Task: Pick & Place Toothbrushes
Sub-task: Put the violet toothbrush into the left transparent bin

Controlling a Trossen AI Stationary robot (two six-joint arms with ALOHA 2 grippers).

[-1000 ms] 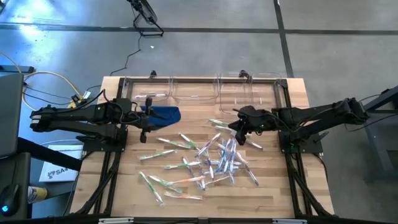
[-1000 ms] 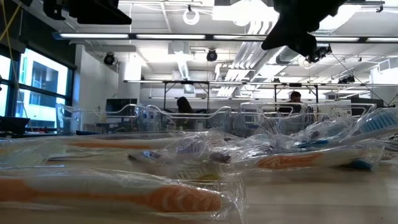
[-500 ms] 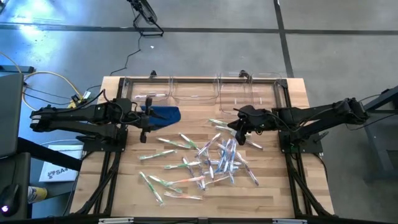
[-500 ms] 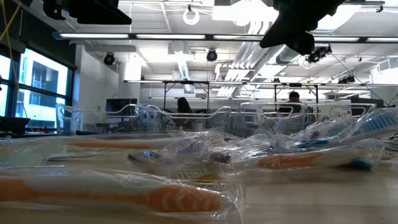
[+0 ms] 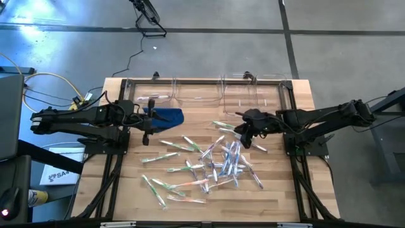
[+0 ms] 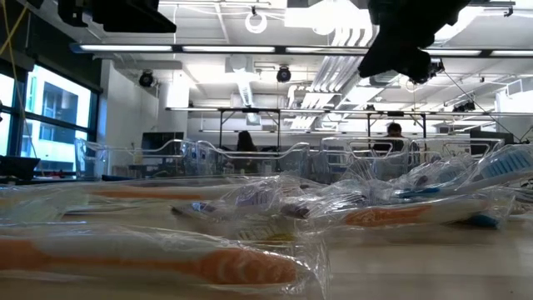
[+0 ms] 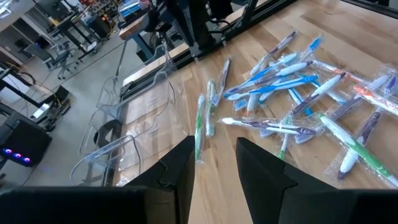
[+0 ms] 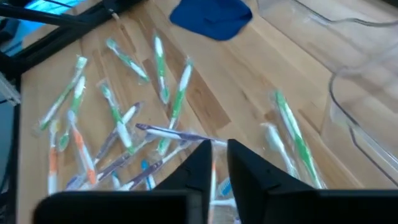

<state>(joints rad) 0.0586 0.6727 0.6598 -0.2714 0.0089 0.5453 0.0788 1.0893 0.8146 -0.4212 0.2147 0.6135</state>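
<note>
The toothbrushes [image 5: 218, 161] lie in clear wrappers, scattered and partly heaped on the middle of the wooden table; their handles are green, blue, purple and orange [image 7: 298, 93] [image 8: 124, 118] [image 6: 250, 208]. My right gripper [image 5: 242, 131] [image 8: 219, 158] hovers well above the pile's far right part, high in the low view [image 6: 408, 42]. Its fingers are a narrow gap apart and hold nothing. My left gripper [image 5: 147, 132] [image 7: 214, 165] waits open over the table's left side, next to the blue cloth, also holding nothing.
A blue cloth [image 5: 166, 116] [image 8: 214, 15] lies near the far left. Clear plastic bins [image 5: 202, 92] [image 7: 124, 124] [image 8: 360, 93] stand in a row along the far edge. Bare wood shows at the near edge and on both sides of the pile. People show far off in the room.
My right gripper has swayed slightly toward the table's left and back toward its right, staying high above the pile. The toothbrushes lie as before.
</note>
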